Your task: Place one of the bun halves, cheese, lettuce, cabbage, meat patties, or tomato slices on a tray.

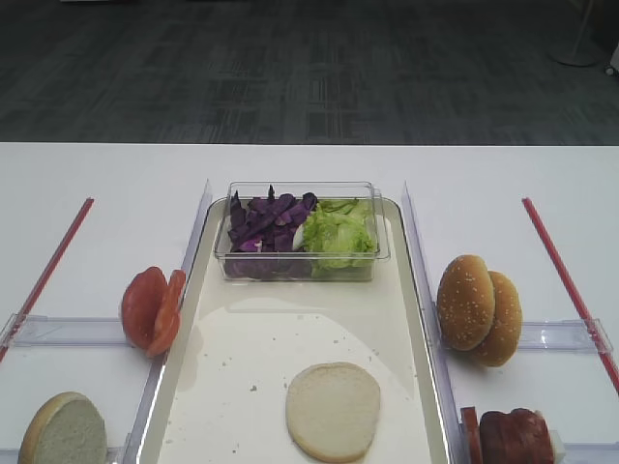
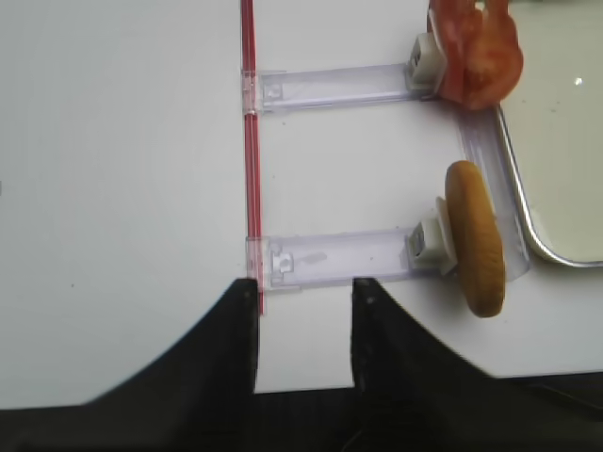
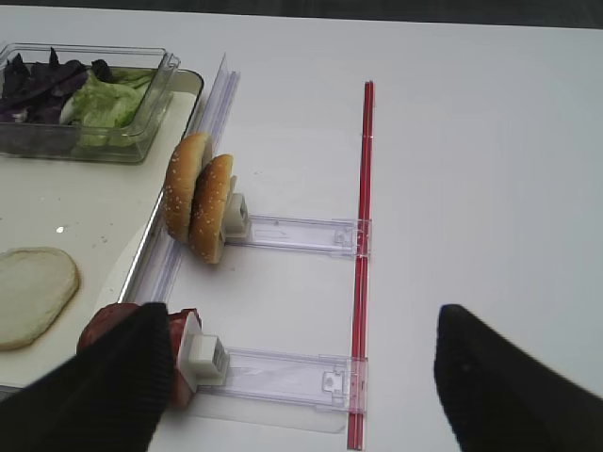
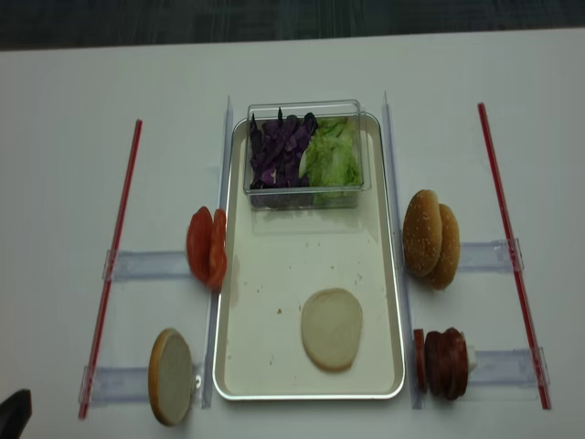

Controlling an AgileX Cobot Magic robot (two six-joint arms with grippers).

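Note:
The cream tray [image 1: 193, 387] [image 4: 384, 274] lies in the middle with one pale bun half [image 1: 333, 410] [image 4: 332, 328] flat on it. A clear tub holds purple cabbage [image 1: 263, 222] and green lettuce [image 1: 338, 232]. Tomato slices [image 1: 152, 309] [image 2: 476, 47] stand on edge left of the tray. Another bun half [image 1: 63, 430] [image 2: 476, 250] stands below them. Meat patties [image 1: 513, 437] [image 3: 184, 325] stand to the right. No cheese shows. My left gripper [image 2: 303, 330] is open over bare table, left of the standing bun half. My right gripper [image 3: 301, 377] is wide open, right of the patties.
Two sesame-seeded buns [image 1: 479, 309] [image 3: 200, 207] stand on a clear holder right of the tray. Clear plastic rails [image 2: 334, 254] [image 3: 283, 372] run out to red strips [image 2: 250, 169] [image 3: 363, 254] on both sides. White table surrounds everything.

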